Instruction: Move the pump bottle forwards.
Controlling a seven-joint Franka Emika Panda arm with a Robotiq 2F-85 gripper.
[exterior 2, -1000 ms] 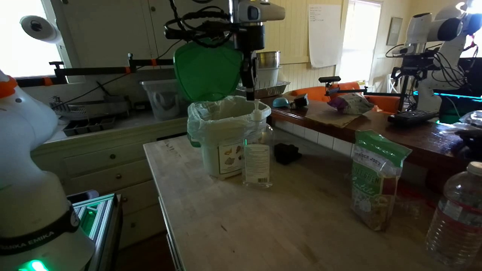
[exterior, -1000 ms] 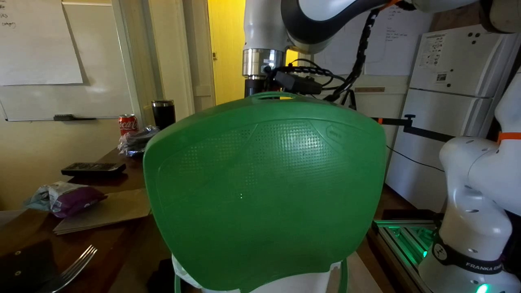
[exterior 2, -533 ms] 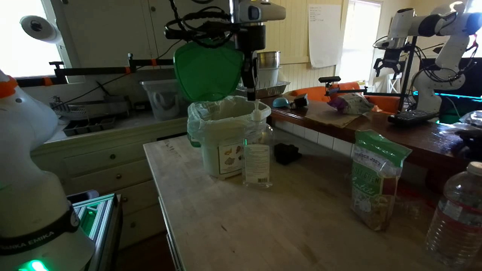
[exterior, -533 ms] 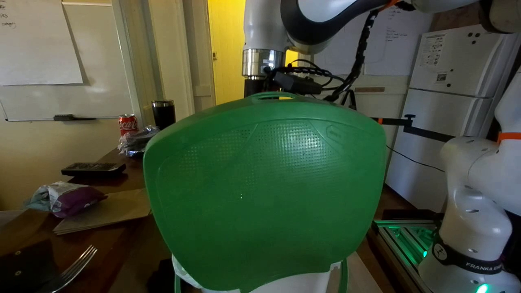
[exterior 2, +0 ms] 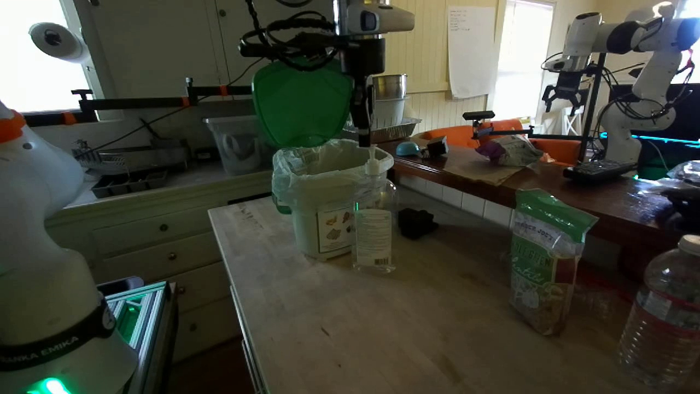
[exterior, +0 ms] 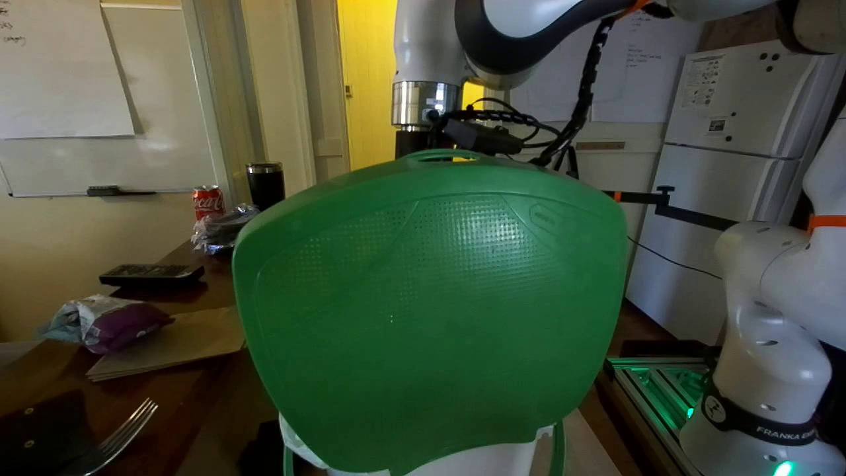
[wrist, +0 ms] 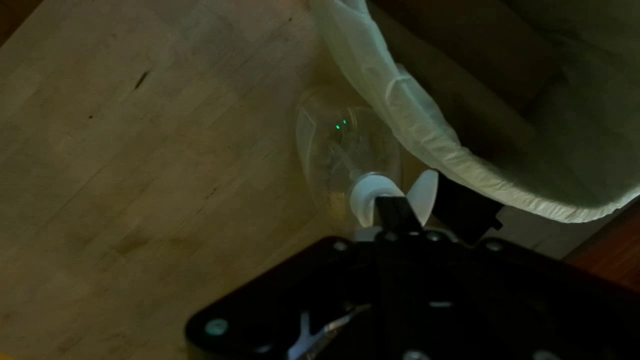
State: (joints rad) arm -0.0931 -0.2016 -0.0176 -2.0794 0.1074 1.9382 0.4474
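Note:
The pump bottle (exterior 2: 373, 238), clear with a white label and a pale pump, stands upright on the wooden counter (exterior 2: 350, 317) in an exterior view. Directly over its pump hangs my gripper (exterior 2: 364, 141), fingers pointing down and together. Seen from the wrist, the gripper (wrist: 395, 205) is shut, its tips covering part of the white pump head (wrist: 372, 192); nothing shows between them. Whether the tips touch the pump I cannot tell. The clear bottle body (wrist: 345, 145) spreads out below. A green lid (exterior: 429, 304) hides bottle and fingers in an exterior view.
A lined white bin (exterior 2: 306, 219) with its green lid raised stands right beside and behind the bottle. A black object (exterior 2: 416, 223) sits near the bottle's other side. Farther along the counter are a green snack bag (exterior 2: 547, 262) and a water bottle (exterior 2: 661, 312).
My arm has sunk very slightly, with the gripper staying shut over the pump; the bottle looks unmoved. In the background, a separate robot arm has swung to a different pose.

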